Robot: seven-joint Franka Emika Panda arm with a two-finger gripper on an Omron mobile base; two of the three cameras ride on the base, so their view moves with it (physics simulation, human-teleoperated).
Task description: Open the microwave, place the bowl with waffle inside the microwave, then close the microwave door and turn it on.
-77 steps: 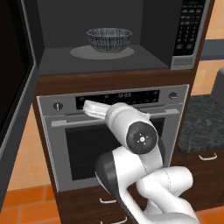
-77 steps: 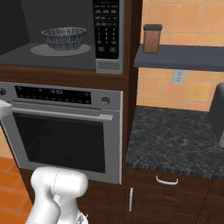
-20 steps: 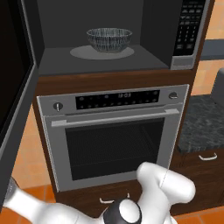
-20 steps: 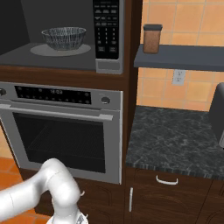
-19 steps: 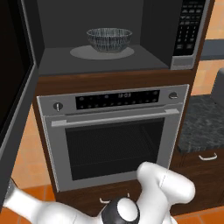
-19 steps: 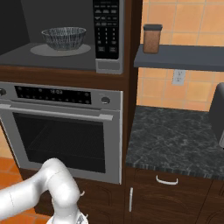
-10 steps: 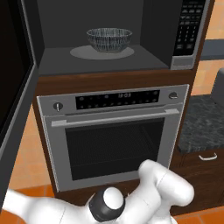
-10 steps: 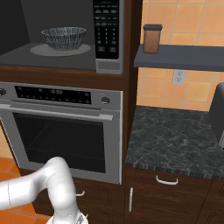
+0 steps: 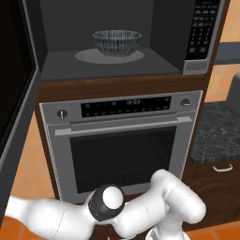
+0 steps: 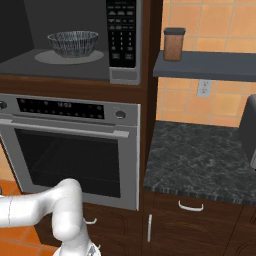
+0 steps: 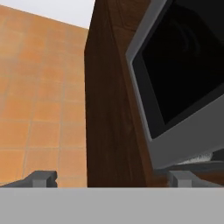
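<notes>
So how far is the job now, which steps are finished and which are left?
Done: the microwave is open and the bowl sits inside on its round plate; whether the waffle is in it cannot be seen. In hand: the gripper, open and empty, looks up at the open door from low on the left. Left: shut the door and press the keypad to turn it on.
</notes>
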